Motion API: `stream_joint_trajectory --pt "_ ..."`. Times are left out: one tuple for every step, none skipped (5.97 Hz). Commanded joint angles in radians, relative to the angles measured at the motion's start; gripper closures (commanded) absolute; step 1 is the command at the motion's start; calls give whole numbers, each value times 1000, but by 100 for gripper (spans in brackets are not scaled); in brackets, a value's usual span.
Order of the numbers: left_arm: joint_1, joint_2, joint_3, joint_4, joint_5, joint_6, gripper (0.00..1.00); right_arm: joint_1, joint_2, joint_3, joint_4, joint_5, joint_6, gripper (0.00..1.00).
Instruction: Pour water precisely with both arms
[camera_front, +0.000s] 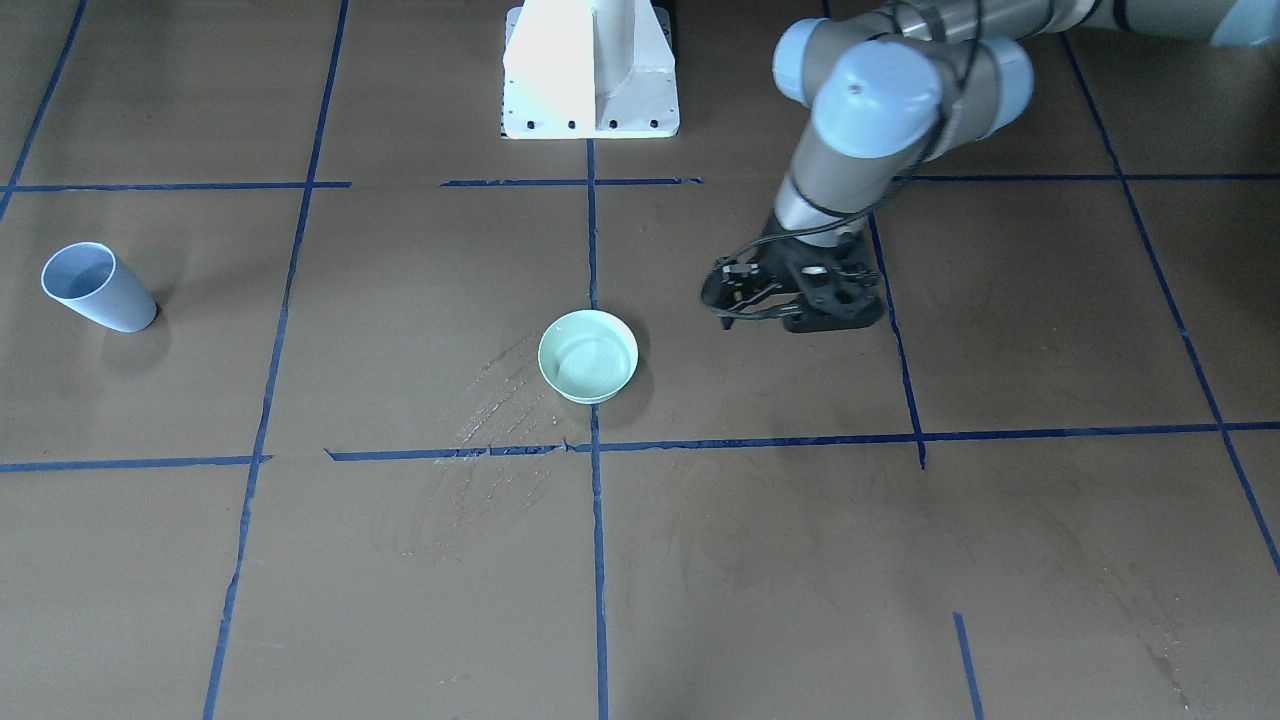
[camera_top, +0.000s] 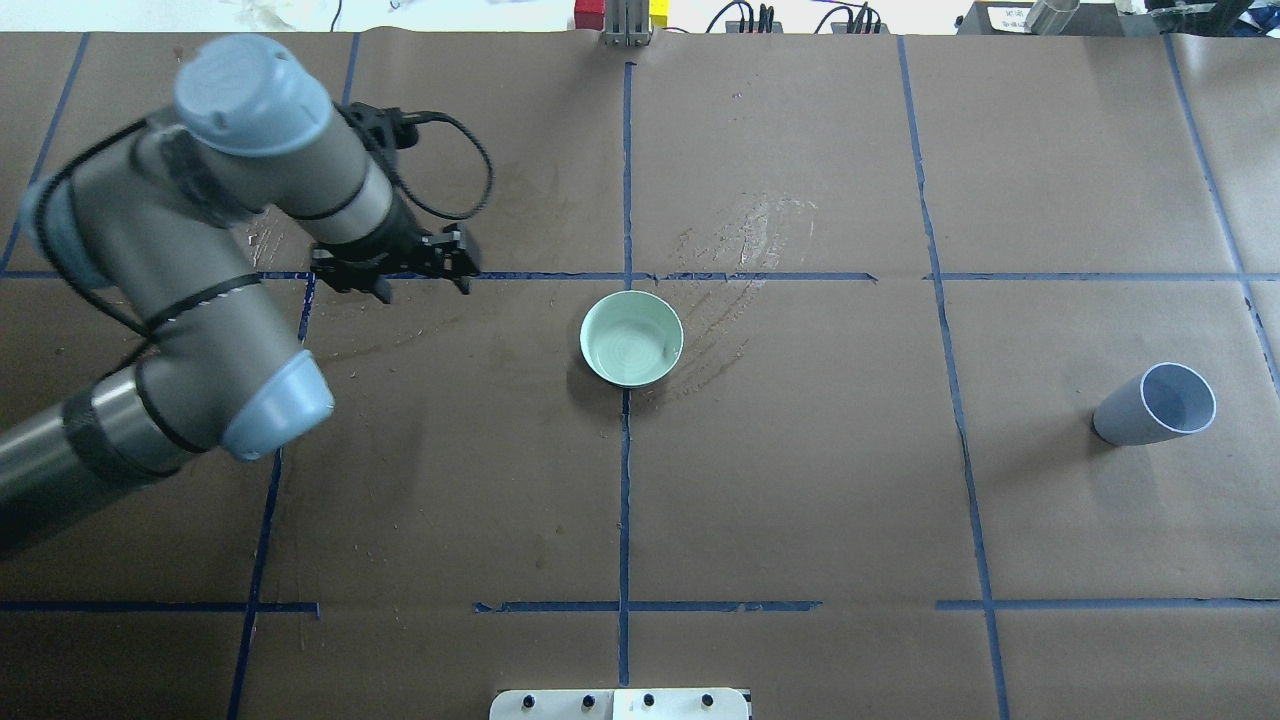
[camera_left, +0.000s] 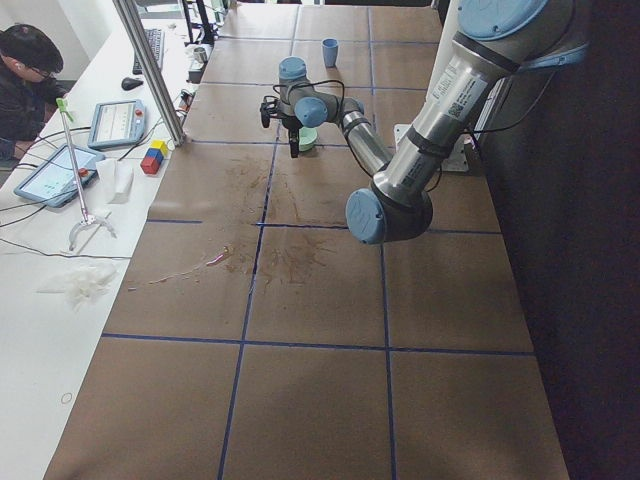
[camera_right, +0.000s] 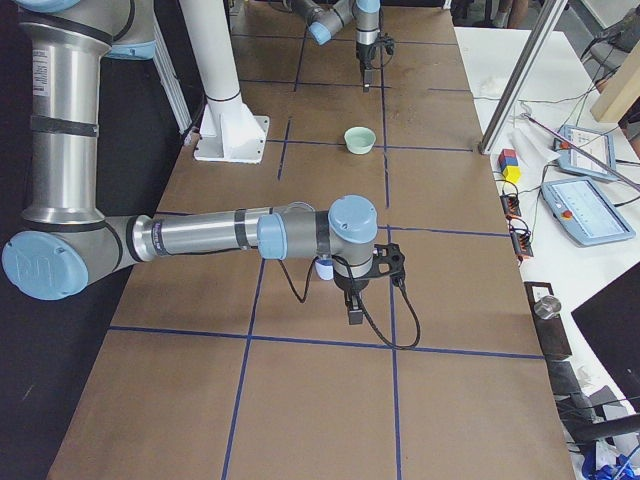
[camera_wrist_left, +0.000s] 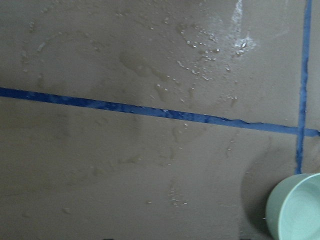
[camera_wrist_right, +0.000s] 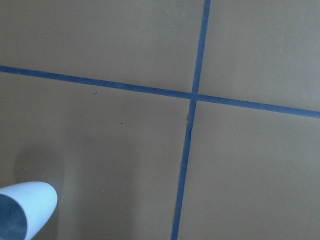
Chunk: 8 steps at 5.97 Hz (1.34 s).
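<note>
A mint-green bowl stands at the table's middle, with a faint glossy sheen of water inside. It also shows in the front view and at the left wrist view's lower right corner. A pale blue cup stands far off on the robot's right. My left gripper hangs over the paper left of the bowl, open and empty; the front view shows it too. My right gripper shows only in the exterior right view, next to the cup; it is open.
Wet streaks mark the brown paper beyond the bowl, and droplets show under the left wrist. The white pedestal stands at the robot's side. A side table holds tablets and coloured blocks.
</note>
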<state>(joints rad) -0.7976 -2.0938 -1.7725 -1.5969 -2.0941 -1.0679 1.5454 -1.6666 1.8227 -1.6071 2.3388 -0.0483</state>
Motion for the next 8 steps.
stream_joint_trajectory --pt "-192 232 -63 5 -84 404 1 -14 27 4 -1 27 2 0" --pt "-322 348 -56 5 -118 644 0 -19 30 9 1 60 2 0" --pt "-465 444 -41 6 -126 854 0 -30 46 13 1 60 2 0" --pt "-582 519 -10 5 -186 988 0 -47 59 32 -2 56 2 0" --pt "-715 579 31 6 -283 1096 0 -76 77 61 -4 54 65 0" --pt "-776 654 28 2 -314 1106 0 -144 76 129 -4 41 247 0" --pt "-776 661 15 2 -310 1082 0 -198 68 182 -2 37 337 0" --pt "-776 661 25 -8 -311 1082 0 -262 59 244 -1 27 437 0"
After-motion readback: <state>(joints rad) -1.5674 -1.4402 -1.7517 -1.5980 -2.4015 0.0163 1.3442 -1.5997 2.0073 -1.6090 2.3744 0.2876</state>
